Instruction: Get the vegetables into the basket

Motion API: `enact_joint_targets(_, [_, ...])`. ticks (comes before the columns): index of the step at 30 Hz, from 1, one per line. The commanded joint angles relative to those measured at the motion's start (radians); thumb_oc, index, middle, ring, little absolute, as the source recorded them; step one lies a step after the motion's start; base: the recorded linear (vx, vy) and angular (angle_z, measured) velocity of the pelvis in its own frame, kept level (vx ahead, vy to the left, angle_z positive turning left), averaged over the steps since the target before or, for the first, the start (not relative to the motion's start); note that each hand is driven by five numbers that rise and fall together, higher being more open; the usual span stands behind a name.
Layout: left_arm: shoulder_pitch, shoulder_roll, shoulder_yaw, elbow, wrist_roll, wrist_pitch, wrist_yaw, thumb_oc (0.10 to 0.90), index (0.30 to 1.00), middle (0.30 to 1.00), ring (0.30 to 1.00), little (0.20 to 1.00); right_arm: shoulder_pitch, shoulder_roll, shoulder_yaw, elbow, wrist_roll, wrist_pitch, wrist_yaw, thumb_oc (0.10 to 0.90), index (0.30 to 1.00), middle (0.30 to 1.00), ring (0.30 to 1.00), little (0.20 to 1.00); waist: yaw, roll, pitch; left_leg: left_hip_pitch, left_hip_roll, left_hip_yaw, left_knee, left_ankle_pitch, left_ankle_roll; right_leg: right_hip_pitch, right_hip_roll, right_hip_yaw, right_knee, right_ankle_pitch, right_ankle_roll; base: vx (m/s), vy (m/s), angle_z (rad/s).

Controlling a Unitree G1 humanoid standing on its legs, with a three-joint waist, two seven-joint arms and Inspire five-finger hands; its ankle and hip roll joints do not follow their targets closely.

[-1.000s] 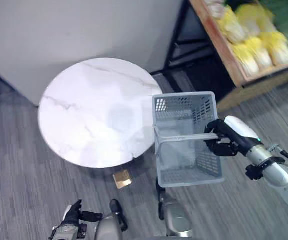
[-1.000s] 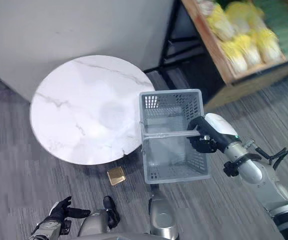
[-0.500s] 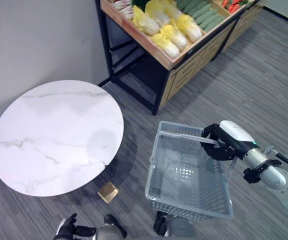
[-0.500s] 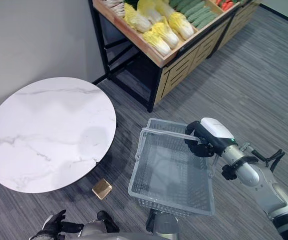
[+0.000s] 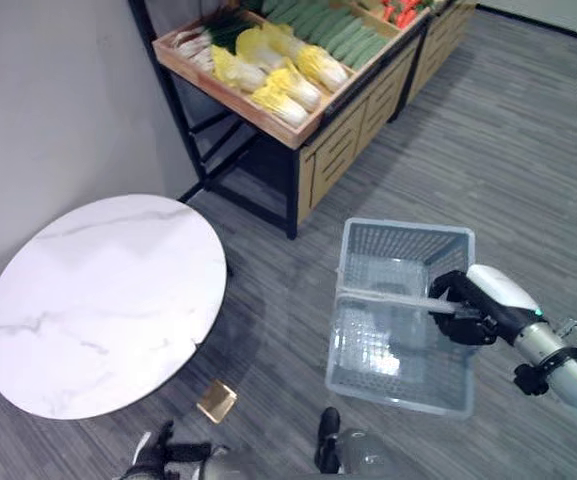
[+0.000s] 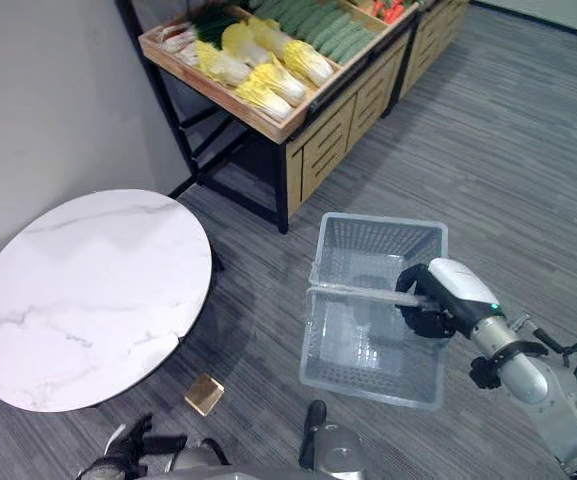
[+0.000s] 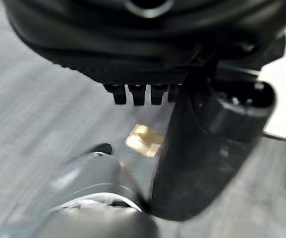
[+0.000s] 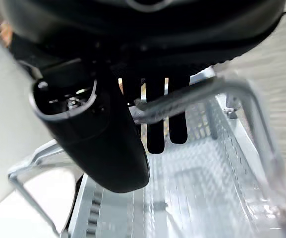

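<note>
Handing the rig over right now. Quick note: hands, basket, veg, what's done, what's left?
Right robot hand: curled round the handle of the grey basket, carrying it above the floor.
Left robot hand: idle, low at the robot's side, holding nothing.
Vegetables: all on the wooden produce stand, none in the basket.
Round marble table: bare.
Done: basket picked up.
Left: reach the stand, load the vegetables.

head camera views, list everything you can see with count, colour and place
basket: one, grey plastic, empty, hanging by its handle over the floor
round table: one, white marble top, left of the basket
produce stand: one, wooden, at the far side
napa cabbages: several, yellow, on the stand
cucumbers: a pile, green, on the stand
small block: one, gold, on the floor by the table
left hand: dark, low, open
right hand: dark, curled round the basket handle
</note>
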Motion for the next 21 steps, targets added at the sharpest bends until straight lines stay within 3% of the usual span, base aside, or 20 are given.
enact_joint_targets(1, [-0.009,0.041,-0.025,-0.005,-0.018,-0.027,0.037,0.900,1.000,1.000,1.000,1.000,-0.134,-0.030,-0.108,-0.107,0.019,-0.087,-0.097,0.400,0.300,0.300,0.300,0.300,0.033,-0.034,0.012,-0.089,-0.029,-0.060,-0.033,0.112,0.042,0.076,-0.048,0.070,-0.001,-0.042,0.108,0.18,0.072,-0.83])
enact_joint_targets(3, [-0.009,0.039,-0.033,-0.009,-0.028,-0.032,0.051,0.900,1.000,1.000,1.000,1.000,-0.177,-0.036,-0.081,-0.085,0.010,-0.091,-0.112,0.400,0.300,0.300,0.300,0.300,0.055,-0.022,0.016,-0.118,-0.064,-0.195,-0.079,0.145,0.034,0.074,-0.028,0.149,0.012,-0.053,0.115,0.19,0.157,-0.80])
enact_joint_targets(4, [-0.018,0.039,-0.037,-0.006,-0.026,-0.033,0.052,0.900,1.000,1.000,1.000,1.000,-0.185,-0.035,-0.075,-0.085,0.005,-0.093,-0.114,0.400,0.300,0.300,0.300,0.300,0.055,-0.021,0.017,-0.124,-0.072,-0.202,-0.071,0.144,0.036,0.074,-0.026,0.168,0.022,-0.060,0.117,0.16,0.222,-1.57])
enact_joint_targets(6, [-0.028,0.035,-0.040,0.003,-0.015,-0.031,0.048,0.900,1.000,1.000,1.000,1.000,-0.146,-0.014,-0.098,-0.100,0.004,-0.086,-0.105,0.400,0.300,0.300,0.300,0.300,0.042,-0.030,0.003,-0.110,-0.078,-0.152,-0.058,0.120,0.052,0.077,-0.046,0.203,0.031,-0.069,0.132,0.21,0.375,-2.07])
enact_joint_targets(9, [-0.041,0.055,-0.042,0.018,0.004,-0.034,0.043,0.900,1.000,1.000,1.000,1.000,-0.146,0.064,-0.087,-0.082,0.012,-0.075,-0.114,0.400,0.300,0.300,0.300,0.300,0.032,-0.062,-0.005,-0.094,-0.103,-0.045,-0.012,0.056,0.103,0.035,-0.094,0.283,0.032,-0.021,0.179,0.13,0.387,-1.03])
enact_joint_targets(10, [-0.041,0.062,-0.042,0.015,0.004,-0.035,0.047,0.900,1.000,1.000,1.000,1.000,-0.155,0.076,-0.073,-0.068,0.013,-0.072,-0.115,0.400,0.300,0.300,0.300,0.300,0.032,-0.064,-0.005,-0.088,-0.102,-0.027,-0.013,0.051,0.108,0.023,-0.099,0.280,0.037,-0.009,0.184,0.03,0.292,-1.48])
enact_joint_targets(11, [-0.040,0.075,-0.045,0.009,0.005,-0.036,0.048,0.900,1.000,1.000,1.000,1.000,-0.186,0.107,-0.042,-0.025,0.026,-0.064,-0.121,0.400,0.300,0.300,0.300,0.300,0.043,-0.070,-0.001,-0.066,-0.097,0.019,-0.020,0.039,0.116,0.002,-0.114,0.235,0.051,0.019,0.189,0.03,0.195,-1.24])
enact_joint_targets(15, [-0.030,0.089,-0.036,0.001,-0.001,-0.037,0.051,0.900,1.000,1.000,1.000,1.000,-0.204,0.117,-0.016,0.022,0.005,-0.056,-0.132,0.400,0.300,0.300,0.300,0.300,0.056,-0.075,0.004,-0.037,-0.093,0.055,-0.035,0.033,0.117,-0.001,-0.133,0.157,0.050,0.047,0.191,0.01,0.070,-0.52])
enact_joint_targets(16, [-0.022,0.099,-0.025,-0.006,-0.003,-0.036,0.052,0.900,1.000,1.000,1.000,1.000,-0.195,0.124,-0.013,0.062,-0.022,-0.045,-0.145,0.400,0.300,0.300,0.300,0.300,0.060,-0.079,0.000,-0.021,-0.096,0.079,-0.040,0.025,0.118,0.001,-0.150,0.093,0.038,0.073,0.193,0.05,0.044,-0.10])
enact_joint_targets(21, [-0.012,0.109,-0.017,-0.013,0.014,-0.042,0.046,0.900,1.000,1.000,1.000,1.000,-0.147,0.127,-0.023,0.195,-0.086,-0.035,-0.172,0.400,0.300,0.300,0.300,0.300,0.057,-0.074,-0.018,0.004,-0.104,0.088,-0.046,0.016,0.111,0.020,-0.154,0.094,-0.029,0.088,0.198,0.06,0.029,-0.20])
